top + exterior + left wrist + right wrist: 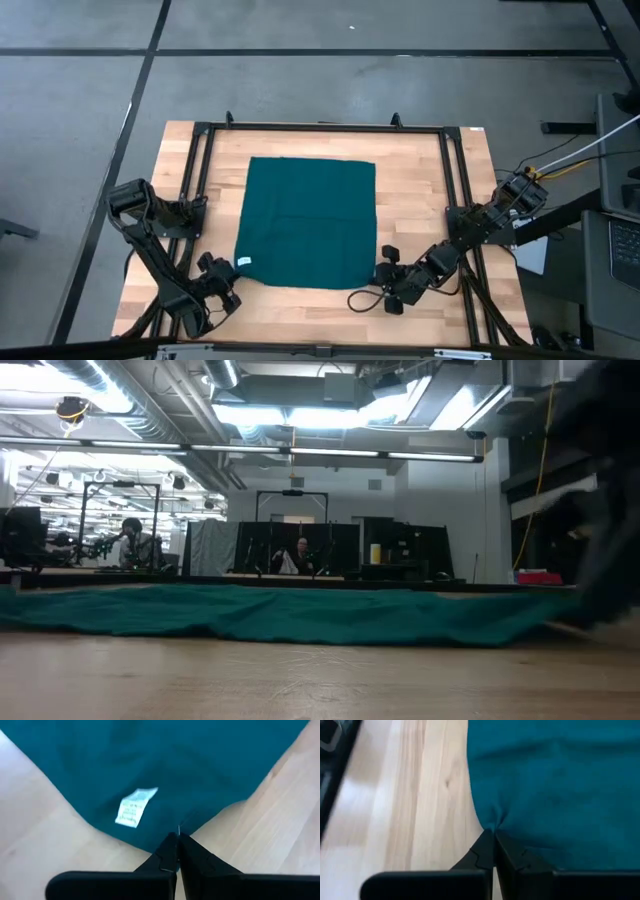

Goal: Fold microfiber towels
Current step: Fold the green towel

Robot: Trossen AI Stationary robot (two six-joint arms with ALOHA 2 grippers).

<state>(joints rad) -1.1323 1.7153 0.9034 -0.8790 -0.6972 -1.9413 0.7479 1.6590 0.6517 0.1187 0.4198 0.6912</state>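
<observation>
High view is showing the towel (307, 222) lying flat on the table (420, 180). Both grippers are pinching its near corners — left gripper (178, 839) by the tag (134, 808), right gripper (493, 834) opposite — cloth stretching away from each.

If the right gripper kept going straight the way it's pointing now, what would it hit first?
The right gripper is shut on the edge of the teal towel, which puckers at its tips. Going straight on, it would likely push further into that cloth, bunching it across the wooden table.
</observation>
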